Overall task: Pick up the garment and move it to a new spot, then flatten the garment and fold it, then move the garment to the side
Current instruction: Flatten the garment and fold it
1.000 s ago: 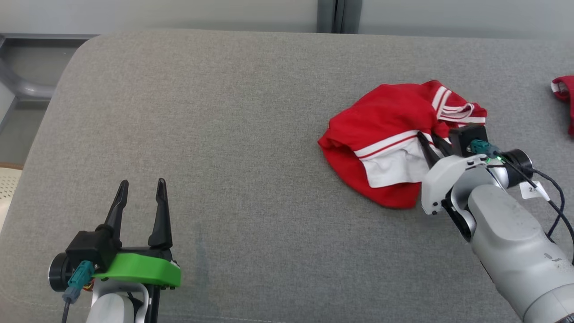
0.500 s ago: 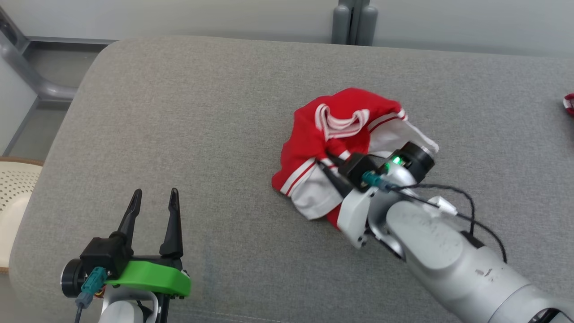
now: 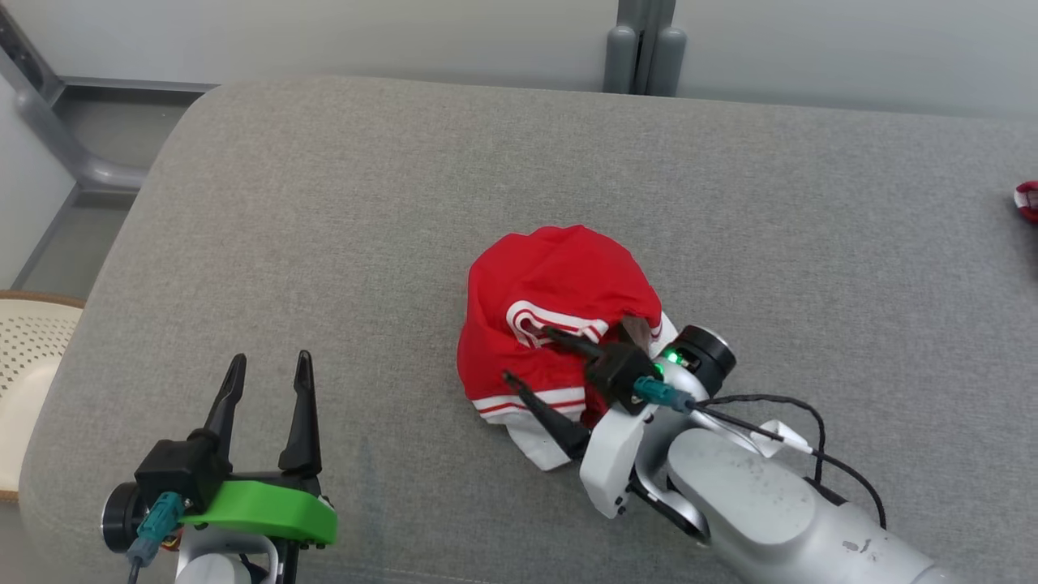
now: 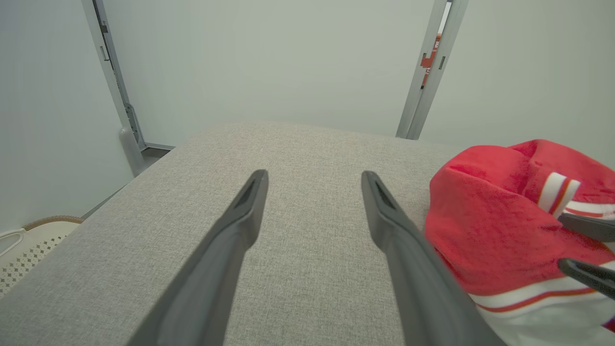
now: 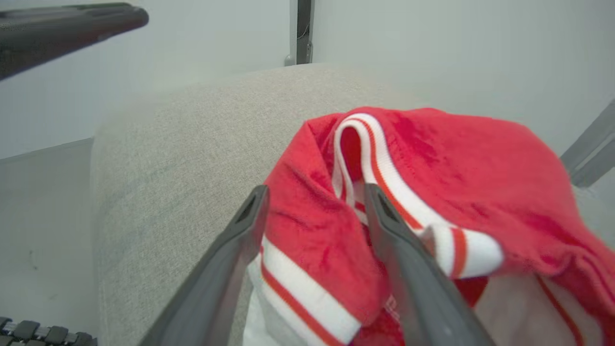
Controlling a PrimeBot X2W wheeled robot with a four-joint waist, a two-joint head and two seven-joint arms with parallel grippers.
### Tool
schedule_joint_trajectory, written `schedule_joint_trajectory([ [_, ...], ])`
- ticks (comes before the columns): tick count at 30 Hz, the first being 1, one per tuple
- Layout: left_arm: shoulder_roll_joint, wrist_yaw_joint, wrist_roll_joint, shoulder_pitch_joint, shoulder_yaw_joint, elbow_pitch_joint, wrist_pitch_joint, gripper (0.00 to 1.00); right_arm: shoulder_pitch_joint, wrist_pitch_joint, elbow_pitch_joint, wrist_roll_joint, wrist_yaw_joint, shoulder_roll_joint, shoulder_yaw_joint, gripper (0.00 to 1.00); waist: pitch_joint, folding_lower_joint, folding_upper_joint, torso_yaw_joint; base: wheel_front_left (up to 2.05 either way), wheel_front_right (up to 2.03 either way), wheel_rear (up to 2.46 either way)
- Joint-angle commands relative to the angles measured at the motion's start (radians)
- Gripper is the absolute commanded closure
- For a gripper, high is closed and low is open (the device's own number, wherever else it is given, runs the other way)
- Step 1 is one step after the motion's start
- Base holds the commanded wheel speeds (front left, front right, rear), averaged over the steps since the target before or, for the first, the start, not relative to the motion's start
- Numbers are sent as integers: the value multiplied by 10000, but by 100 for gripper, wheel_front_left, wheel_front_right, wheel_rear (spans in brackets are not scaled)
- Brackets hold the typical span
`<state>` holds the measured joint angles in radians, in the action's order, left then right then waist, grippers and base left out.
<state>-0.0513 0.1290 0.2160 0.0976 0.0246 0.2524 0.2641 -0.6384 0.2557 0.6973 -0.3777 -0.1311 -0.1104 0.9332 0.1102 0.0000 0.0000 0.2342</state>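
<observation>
A crumpled red garment [image 3: 551,284] with white and red striped trim lies in a heap near the middle of the grey padded surface [image 3: 389,203]. My right gripper [image 3: 529,354] stands open at the heap's near edge, its two fingers spread on either side of a fold. In the right wrist view the garment [image 5: 432,158] bulges between and past the right gripper [image 5: 315,190]. My left gripper [image 3: 271,357] stands open at the lower left, clear of the cloth. The left wrist view has the left gripper [image 4: 313,174] over bare padding, with the garment [image 4: 499,216] to its right.
Another red piece of cloth [image 3: 1026,201] lies at the far right edge. A cream perforated basket [image 3: 24,357] stands off the surface's left side. A grey post [image 3: 645,40] rises behind the back edge. Bare padding stretches left of the heap.
My right gripper has carried the garment leftward to the middle of the surface and opened its fingers. The head camera has also shifted. The left gripper has stayed open in place.
</observation>
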Motion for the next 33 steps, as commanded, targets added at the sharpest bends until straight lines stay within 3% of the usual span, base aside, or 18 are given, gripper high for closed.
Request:
schedule_joint_trajectory([
  [1, -1, 18, -126, -122, -73, -45, -4, 0, 220, 68, -314, -102, 7, -210, -247, 0, -85, 0, 0, -181, 0, 0, 0],
  [11, 2, -7, -128, -251, -199, -211, -3, 0, 2077, 99, -2819, 179, 7, -1611, -2707, 0, -136, 0, 0, -615, 0, 0, 0],
  [19, 2, -6, -145, -309, -274, -321, -4, 0, 4056, -207, -4160, 449, 5, -1711, -4873, 0, -46, 0, 0, -767, 0, 0, 0],
  [27, 2, -3, -174, -9, -159, -334, -4, 0, 4019, -773, -4155, 1185, 5, -1581, -4841, 0, 184, 0, 0, -673, 0, 0, 0],
  [33, -1, -4, 22, 288, 64, -279, -4, 0, 2917, -917, -2823, 1603, 5, -1461, -4080, 0, 522, 0, 0, -257, 0, 0, 0],
])
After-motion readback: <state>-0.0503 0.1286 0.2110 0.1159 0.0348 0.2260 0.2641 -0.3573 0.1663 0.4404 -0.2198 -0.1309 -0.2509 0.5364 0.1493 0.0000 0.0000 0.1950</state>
